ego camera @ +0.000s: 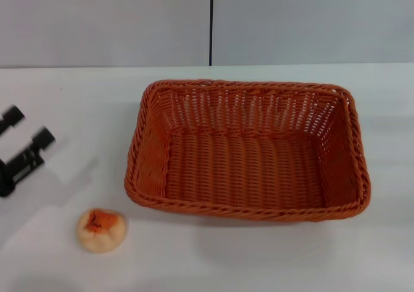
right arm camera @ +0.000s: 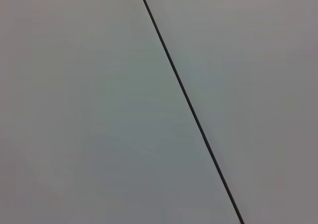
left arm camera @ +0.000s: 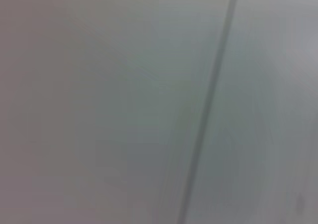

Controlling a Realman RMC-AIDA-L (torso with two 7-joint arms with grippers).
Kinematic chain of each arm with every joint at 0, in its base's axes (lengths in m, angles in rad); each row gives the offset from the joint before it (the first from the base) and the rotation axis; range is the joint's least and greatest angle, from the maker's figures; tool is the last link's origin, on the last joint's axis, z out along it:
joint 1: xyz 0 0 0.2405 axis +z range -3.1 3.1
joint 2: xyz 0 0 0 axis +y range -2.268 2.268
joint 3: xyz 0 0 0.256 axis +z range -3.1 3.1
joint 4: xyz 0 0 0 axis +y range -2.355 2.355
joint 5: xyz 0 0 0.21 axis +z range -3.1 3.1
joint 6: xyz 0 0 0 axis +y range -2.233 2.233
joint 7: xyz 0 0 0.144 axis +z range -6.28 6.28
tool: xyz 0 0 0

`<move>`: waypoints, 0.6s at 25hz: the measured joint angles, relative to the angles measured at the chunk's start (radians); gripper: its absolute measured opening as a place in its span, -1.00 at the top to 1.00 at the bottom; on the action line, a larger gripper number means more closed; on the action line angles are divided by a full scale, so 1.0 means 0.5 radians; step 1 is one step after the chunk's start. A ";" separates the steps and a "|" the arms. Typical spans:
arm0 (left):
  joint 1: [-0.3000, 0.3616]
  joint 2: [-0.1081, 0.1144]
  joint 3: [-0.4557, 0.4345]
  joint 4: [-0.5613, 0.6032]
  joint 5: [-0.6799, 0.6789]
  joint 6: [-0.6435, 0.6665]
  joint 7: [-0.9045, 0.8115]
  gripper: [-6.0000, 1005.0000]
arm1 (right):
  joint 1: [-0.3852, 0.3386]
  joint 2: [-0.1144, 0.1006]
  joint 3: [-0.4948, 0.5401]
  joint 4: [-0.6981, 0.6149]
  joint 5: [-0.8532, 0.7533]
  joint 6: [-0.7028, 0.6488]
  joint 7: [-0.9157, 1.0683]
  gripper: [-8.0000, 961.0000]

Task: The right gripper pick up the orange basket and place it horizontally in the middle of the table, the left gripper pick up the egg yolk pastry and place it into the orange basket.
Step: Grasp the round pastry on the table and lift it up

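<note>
The orange basket [ego camera: 249, 151] lies lengthwise across the middle of the white table [ego camera: 259, 259], with nothing inside it. The egg yolk pastry [ego camera: 101, 228], a pale bun with an orange-red top, rests on the table at the front left, apart from the basket's left corner. My left gripper [ego camera: 27, 131] reaches in from the left edge, above and behind the pastry, open, with nothing between its black fingers. The right gripper is out of view. Both wrist views show only grey wall with a dark seam.
A grey wall with a vertical dark seam [ego camera: 211, 23] stands behind the table's far edge. Bare tabletop lies in front of the basket and to its right.
</note>
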 joint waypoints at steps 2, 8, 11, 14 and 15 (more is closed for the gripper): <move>0.028 0.002 0.112 0.059 0.000 0.013 -0.025 -0.45 | 0.002 0.000 0.001 0.003 0.000 0.015 0.000 -0.05; 0.100 0.013 0.376 0.113 0.035 0.026 -0.040 -0.40 | 0.023 0.000 0.005 0.015 0.001 0.103 -0.001 -0.05; 0.106 -0.003 0.384 0.112 0.091 0.001 -0.042 -0.37 | 0.043 0.000 0.006 0.024 0.001 0.134 -0.002 -0.05; 0.106 -0.012 0.386 0.104 0.138 -0.023 -0.039 -0.35 | 0.053 0.000 0.006 0.025 0.001 0.145 -0.002 -0.05; 0.107 -0.017 0.386 0.101 0.160 -0.034 -0.035 -0.34 | 0.058 0.000 0.006 0.025 0.001 0.153 -0.003 -0.05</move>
